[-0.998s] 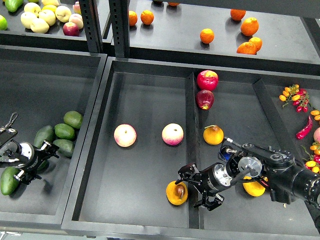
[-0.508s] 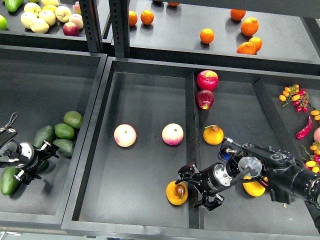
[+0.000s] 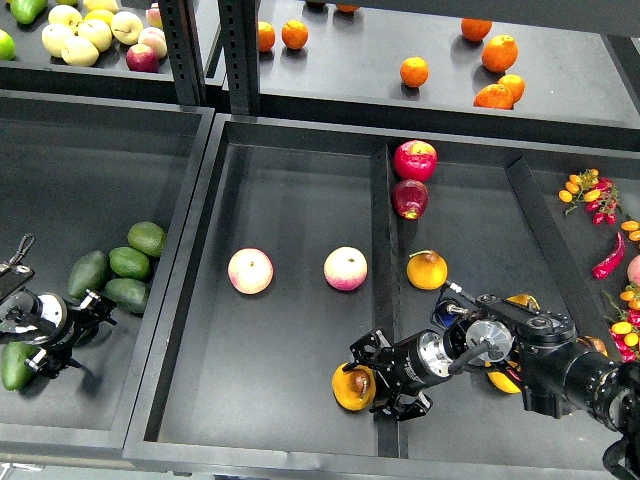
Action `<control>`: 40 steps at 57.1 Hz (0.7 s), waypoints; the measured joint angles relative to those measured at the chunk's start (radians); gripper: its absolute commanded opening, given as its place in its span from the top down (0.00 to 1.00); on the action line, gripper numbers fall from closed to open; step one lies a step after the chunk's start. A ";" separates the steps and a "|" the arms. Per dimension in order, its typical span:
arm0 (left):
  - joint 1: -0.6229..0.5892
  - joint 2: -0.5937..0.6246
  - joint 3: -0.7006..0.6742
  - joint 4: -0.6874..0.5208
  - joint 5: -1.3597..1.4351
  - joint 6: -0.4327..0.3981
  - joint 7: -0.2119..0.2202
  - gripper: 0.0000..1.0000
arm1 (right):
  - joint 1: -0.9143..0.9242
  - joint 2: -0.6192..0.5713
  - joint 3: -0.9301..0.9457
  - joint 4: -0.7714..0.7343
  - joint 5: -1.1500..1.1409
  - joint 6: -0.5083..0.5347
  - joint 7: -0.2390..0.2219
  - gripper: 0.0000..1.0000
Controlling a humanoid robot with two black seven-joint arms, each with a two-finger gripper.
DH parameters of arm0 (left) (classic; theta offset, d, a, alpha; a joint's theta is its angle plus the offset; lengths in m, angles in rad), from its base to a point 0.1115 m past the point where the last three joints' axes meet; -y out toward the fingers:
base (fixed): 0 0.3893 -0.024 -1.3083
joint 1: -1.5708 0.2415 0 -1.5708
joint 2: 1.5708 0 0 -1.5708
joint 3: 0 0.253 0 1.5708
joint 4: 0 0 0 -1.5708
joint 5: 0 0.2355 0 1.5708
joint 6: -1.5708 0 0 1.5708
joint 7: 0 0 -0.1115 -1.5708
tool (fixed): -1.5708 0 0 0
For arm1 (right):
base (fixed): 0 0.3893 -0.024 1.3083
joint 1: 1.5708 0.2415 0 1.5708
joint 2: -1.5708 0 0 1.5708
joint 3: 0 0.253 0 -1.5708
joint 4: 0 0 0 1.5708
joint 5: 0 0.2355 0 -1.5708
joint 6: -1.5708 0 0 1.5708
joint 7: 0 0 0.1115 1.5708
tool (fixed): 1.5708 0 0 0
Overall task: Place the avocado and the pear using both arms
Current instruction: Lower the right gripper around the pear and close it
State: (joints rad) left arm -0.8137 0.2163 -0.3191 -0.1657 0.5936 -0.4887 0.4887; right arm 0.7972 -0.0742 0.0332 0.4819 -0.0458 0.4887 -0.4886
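Note:
A pear (image 3: 352,387), orange-yellow with a dark brown patch, lies at the front of the middle tray (image 3: 290,170), against the divider. My right gripper (image 3: 379,379) is open just to its right, over the divider, with its fingers spread toward the fruit. Several dark green avocados lie in the left tray: one (image 3: 127,293) is closest to my left gripper (image 3: 85,335), and another (image 3: 16,364) lies partly behind that arm. My left gripper is open and holds nothing.
Two pink-yellow apples (image 3: 250,270) (image 3: 345,268) sit mid-tray. Two red apples (image 3: 415,160), another pear (image 3: 427,269) and a yellow fruit (image 3: 503,379) behind my right arm lie in the right compartment. Oranges (image 3: 414,71) and pale fruit (image 3: 80,35) lie on the back shelf. Chillies and small tomatoes (image 3: 600,215) lie far right.
My right gripper has moved slightly left and closer to the pear. My left gripper has shifted a little down and left. The fruit has not moved.

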 measured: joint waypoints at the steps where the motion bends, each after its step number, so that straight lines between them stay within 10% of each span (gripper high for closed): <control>1: 0.000 0.000 0.000 0.000 0.000 0.000 0.000 0.09 | -0.001 0.000 0.002 -0.002 0.000 0.000 0.000 0.32; 40: 0.014 -0.001 0.000 0.000 -0.001 0.000 0.000 0.08 | -0.039 0.057 0.113 -0.103 0.003 0.000 0.000 0.61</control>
State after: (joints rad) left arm -0.7992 0.2151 -0.3191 -0.1658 0.5924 -0.4887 0.4887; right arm 0.7578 -0.0174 0.1460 0.3787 -0.0424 0.4889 -0.4882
